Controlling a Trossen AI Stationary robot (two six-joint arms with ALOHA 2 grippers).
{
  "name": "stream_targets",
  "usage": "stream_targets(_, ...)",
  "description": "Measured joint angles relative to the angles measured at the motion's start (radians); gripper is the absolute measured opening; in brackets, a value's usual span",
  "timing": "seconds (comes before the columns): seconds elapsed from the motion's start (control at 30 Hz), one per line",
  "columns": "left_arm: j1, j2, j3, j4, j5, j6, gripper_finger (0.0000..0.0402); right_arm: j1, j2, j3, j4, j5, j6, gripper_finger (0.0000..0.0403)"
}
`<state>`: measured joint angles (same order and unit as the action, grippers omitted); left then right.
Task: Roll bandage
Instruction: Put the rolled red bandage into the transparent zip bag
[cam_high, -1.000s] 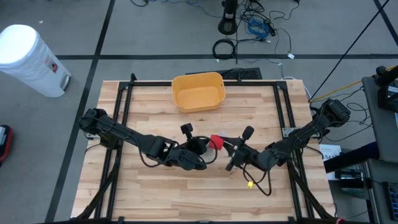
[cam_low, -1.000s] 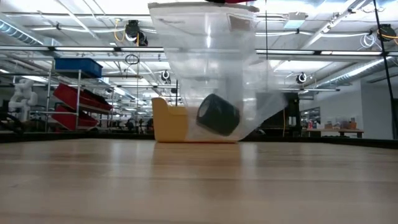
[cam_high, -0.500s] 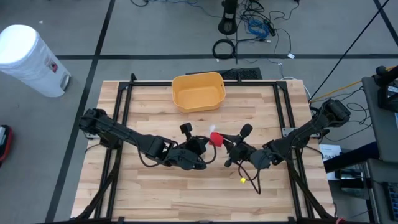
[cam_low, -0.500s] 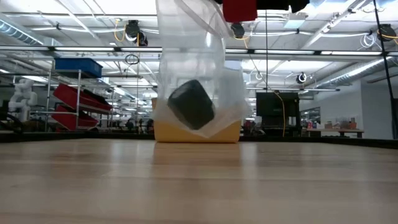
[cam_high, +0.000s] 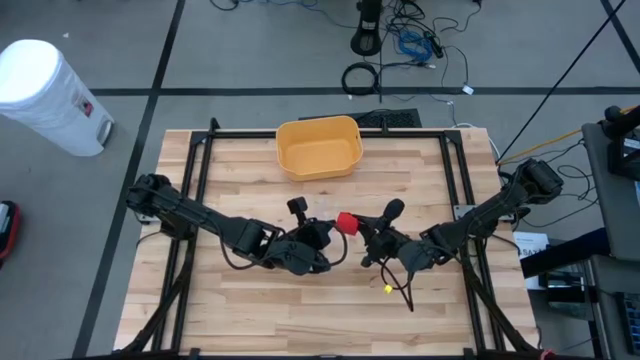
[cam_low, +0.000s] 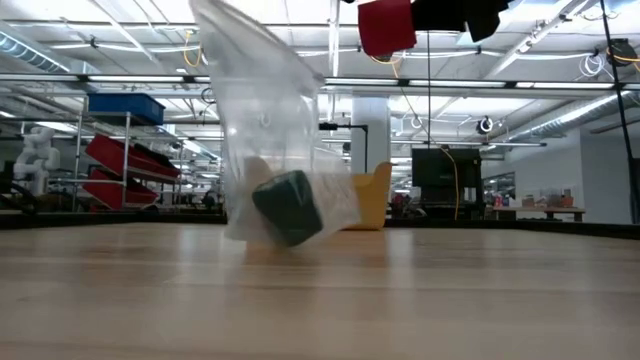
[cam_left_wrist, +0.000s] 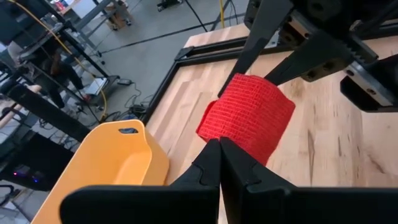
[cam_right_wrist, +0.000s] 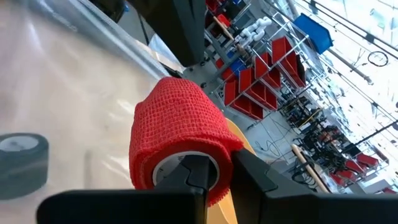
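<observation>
Two grippers meet over a red bandage roll

Two dark arms reach in from the sides of the wooden surface (cam_high: 420, 310) and come together near its middle. On the left, the left gripper (cam_high: 322, 232) has its fingers (cam_left_wrist: 208, 168) pressed fully together, pinching the top edge of a clear plastic bag (cam_low: 270, 150). The bag hangs from there down to the surface, tilted, and a dark green roll (cam_low: 288, 207) sits in its bottom corner, low against the wood.

Just to the right of the left gripper is the red bandage roll (cam_high: 346, 222), raised above the surface and high at the top of the low view (cam_low: 386, 26). The right gripper (cam_high: 366, 238) holds it: its fingers are nearly closed, gripping the roll at the rim of its white core (cam_right_wrist: 186, 163). The two grippers sit very near each other, with the red roll between them.

Farther back, a yellow bin (cam_high: 318, 146) stands on the far part of the surface, apart from both arms.
</observation>
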<state>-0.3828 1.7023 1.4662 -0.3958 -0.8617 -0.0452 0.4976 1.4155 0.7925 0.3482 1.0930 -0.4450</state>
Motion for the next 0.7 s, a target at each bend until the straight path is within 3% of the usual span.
stream_targets(0.2,-0.002,0.0,0.0,-0.013,-0.003,0.0,0.0,0.001,0.0,0.0,-0.003,-0.001,-0.011,0.0034)
stream_targets(0.3,-0.013,-0.004,0.0,-0.103,-0.021,-0.048,0.0,0.006,0.0,0.0,-0.016,0.001,-0.012,0.0034)
stream_targets(0.4,-0.02,-0.031,0.0,-0.325,-0.029,-0.285,0.0,0.019,0.0,0.0,-0.04,0.009,-0.016,0.0034)
stream_targets(0.53,-0.027,-0.049,-0.002,-0.632,0.123,-0.649,0.0,0.044,0.0,0.0,-0.056,0.024,-0.034,0.0034)
stream_targets(0.6,-0.057,-0.046,-0.035,-0.707,0.167,-0.79,0.0,0.057,0.0,0.0,-0.056,0.042,-0.054,0.0034)
stream_targets(0.7,-0.11,-0.044,-0.115,-0.763,0.198,-0.875,0.0,0.08,0.0,0.0,-0.048,0.075,-0.094,0.0034)
